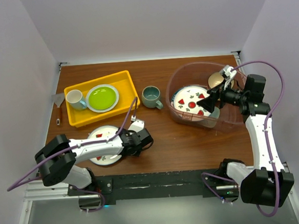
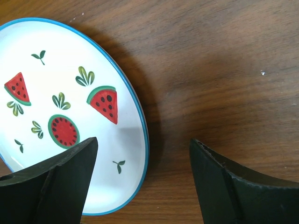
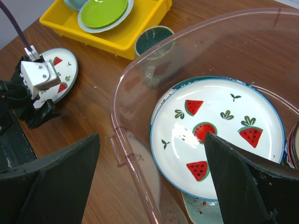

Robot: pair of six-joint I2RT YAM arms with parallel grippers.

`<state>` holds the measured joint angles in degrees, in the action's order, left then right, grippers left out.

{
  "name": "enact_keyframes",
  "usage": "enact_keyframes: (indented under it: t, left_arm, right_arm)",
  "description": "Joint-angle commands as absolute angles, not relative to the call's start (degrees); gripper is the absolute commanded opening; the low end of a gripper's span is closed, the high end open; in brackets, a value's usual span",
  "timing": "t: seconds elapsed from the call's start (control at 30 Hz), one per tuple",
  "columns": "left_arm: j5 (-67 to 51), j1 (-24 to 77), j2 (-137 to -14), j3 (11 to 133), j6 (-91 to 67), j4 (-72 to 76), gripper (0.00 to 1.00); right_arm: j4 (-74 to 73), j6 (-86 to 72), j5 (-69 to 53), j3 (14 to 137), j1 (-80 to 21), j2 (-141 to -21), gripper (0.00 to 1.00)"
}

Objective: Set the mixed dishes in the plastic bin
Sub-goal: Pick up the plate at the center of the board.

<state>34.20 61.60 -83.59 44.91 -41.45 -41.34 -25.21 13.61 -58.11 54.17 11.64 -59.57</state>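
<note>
The left gripper stands with its jaws wide apart and nothing in them. It straddles the 3 o'clock rim of a watermelon plate, one finger over the white face and the other over the bare table. The plate lies flat at about 7 o'clock on the tabletop and is not yet binned.

It looks rigid, glossy and probably breakable, and moderately light. Lying flush on the wood, it offers little to pinch. The raised blue rim is the likely place to take hold, with one finger worked under the lip, and a slick glaze could let it slide out.

The right gripper is likewise spread and empty, hovering over the plastic bin at 3 o'clock. A second watermelon plate already lies inside the bin.

The left wrist view alone shows the rim sitting between the fingers; from above, the arm covers that spot. The right wrist view shows further plate edges stacked under the binned plate. Only the top view shows a tan bowl at the bin's 1 o'clock. It also shows a grey-green mug standing outside the bin near centre, and a yellow tray at 10 o'clock holding a lime-green plate and a cream mug.
</note>
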Motion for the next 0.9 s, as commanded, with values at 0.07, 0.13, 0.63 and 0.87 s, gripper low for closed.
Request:
enact_keyframes:
  t: [0.07,0.13,0.63,0.87]
  left_arm:
    - [36.04,61.96,-84.11,46.32,-43.94,-41.66,0.84]
    - [36.04,61.96,-84.20,46.23,-44.12,-41.66,0.83]
    - [36.56,61.96,-85.96,45.97,-45.44,-42.80,0.82]
    - [37.18,61.96,-86.31,45.88,-45.62,-43.33,0.81]
  right_arm:
    - [-23.20,13.80,-58.71,54.14,11.78,-58.54,0.98]
    - [-23.29,13.80,-58.71,54.14,11.86,-58.45,0.98]
    - [-23.38,13.89,-58.89,54.14,11.78,-58.36,0.98]
    - [-23.47,13.89,-58.89,54.14,11.78,-58.27,0.98]
